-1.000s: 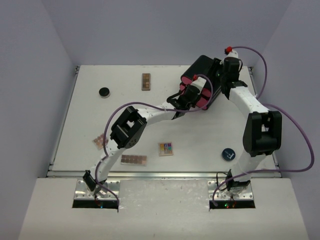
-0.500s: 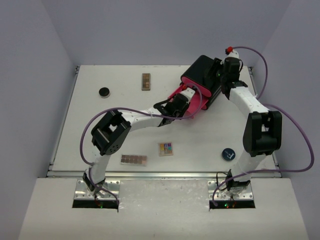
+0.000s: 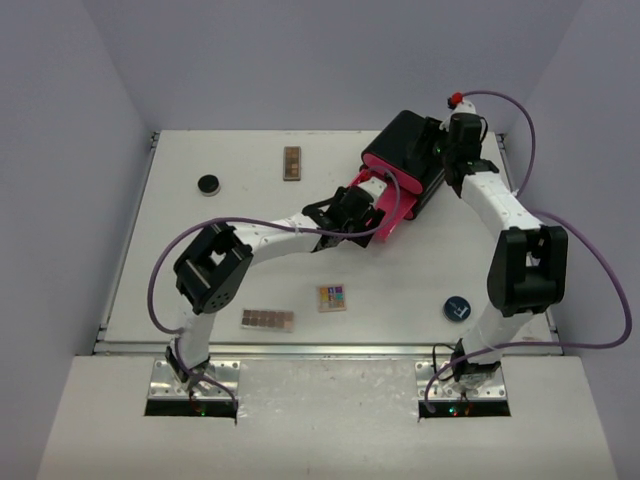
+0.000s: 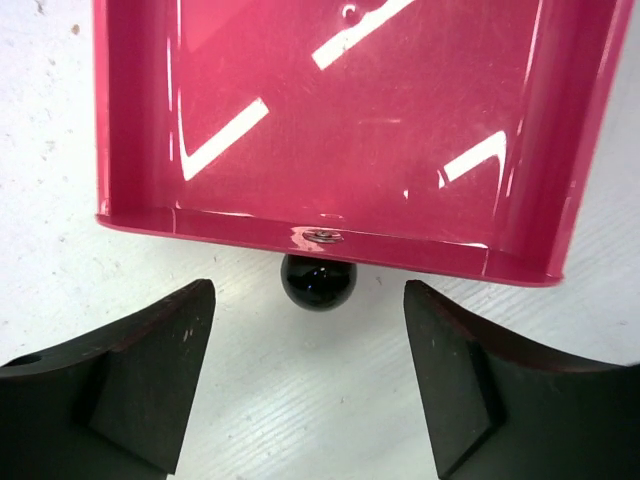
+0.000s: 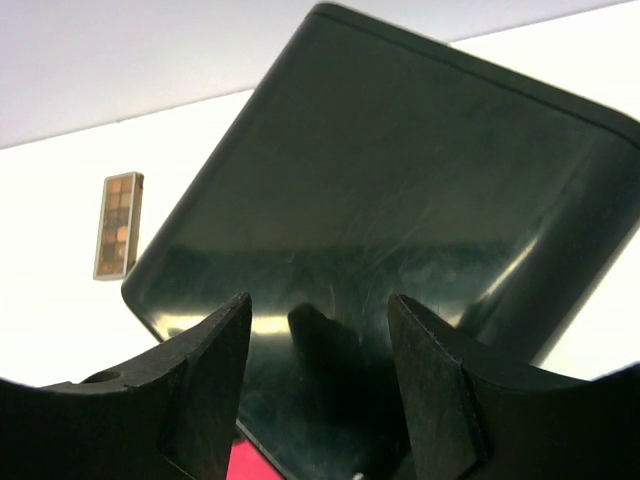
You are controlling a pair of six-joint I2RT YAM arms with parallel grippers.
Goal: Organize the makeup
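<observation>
Left wrist view looks down on the left gripper (image 4: 308,335): its fingers stand wide apart and hold nothing. Between the tips, touching neither, sits the round black knob (image 4: 318,282) on the front of a pink drawer (image 4: 340,120), which stretches away just ahead of the fingers.

From overhead, that drawer is pulled out of a black box (image 3: 405,145) at the far side of the table (image 3: 200,260). The right gripper (image 5: 318,335) hangs over the box's top with its fingers parted, clamping nothing. I cannot tell whether the tips touch the lid.

All the makeup lies on the table, outside the drawer. A multicoloured palette (image 3: 332,298) and a long brown palette (image 3: 267,319) lie well behind the left gripper, toward the arm bases. A second brown palette (image 3: 291,162) lies off to its left and a little farther out, and the round black compact (image 3: 208,184) lies farther left. A dark round disc (image 3: 457,308) lies well behind the right gripper.
</observation>
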